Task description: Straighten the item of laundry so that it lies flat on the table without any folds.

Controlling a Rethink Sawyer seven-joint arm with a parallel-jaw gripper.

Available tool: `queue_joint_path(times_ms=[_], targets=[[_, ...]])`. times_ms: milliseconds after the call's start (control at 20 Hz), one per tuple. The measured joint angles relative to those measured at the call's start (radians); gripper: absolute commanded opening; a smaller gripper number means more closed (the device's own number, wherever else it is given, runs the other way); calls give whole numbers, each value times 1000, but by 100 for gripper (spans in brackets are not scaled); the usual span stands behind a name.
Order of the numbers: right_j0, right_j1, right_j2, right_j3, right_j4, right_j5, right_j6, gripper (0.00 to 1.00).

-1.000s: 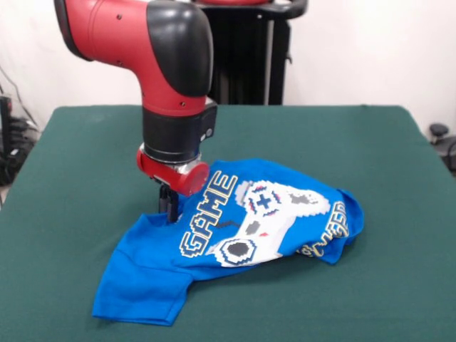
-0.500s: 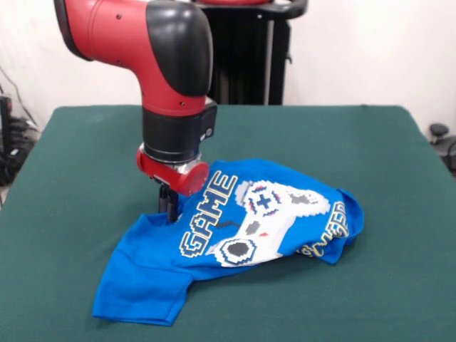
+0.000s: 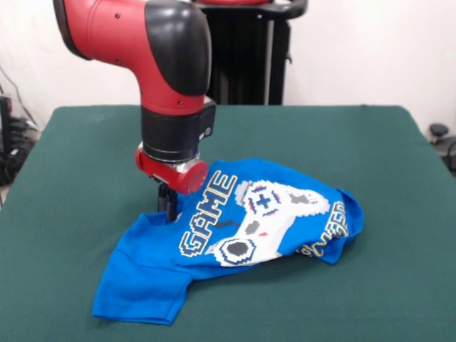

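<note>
The item of laundry (image 3: 235, 235), a bright blue T-shirt with a white game controller and "GAME" lettering, lies crumpled on the dark green table (image 3: 370, 157). Its right part is folded under, and one sleeve spreads toward the front left. My gripper (image 3: 168, 208) comes straight down from the red and black arm onto the shirt's far left edge. Its dark fingers show no gap and sit pinched on the blue cloth at table height. The fingertips are partly hidden by the fabric.
The black pedestal (image 3: 249, 50) stands behind the table's far edge. Cables and gear lie off the table at the left (image 3: 11, 142). A dark object sits off the right side (image 3: 439, 135). Green cloth shows all around the shirt.
The arm and gripper have hardly moved. The shirt looks the same.
</note>
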Motion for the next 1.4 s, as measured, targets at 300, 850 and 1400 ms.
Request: queue_joint_path(times_ms=[300, 850, 1400], targets=[[-13, -14, 7, 20, -6, 0, 0, 0], [-66, -65, 8, 101, -93, 0, 0, 0], [-108, -73, 8, 129, -167, 0, 0, 0]])
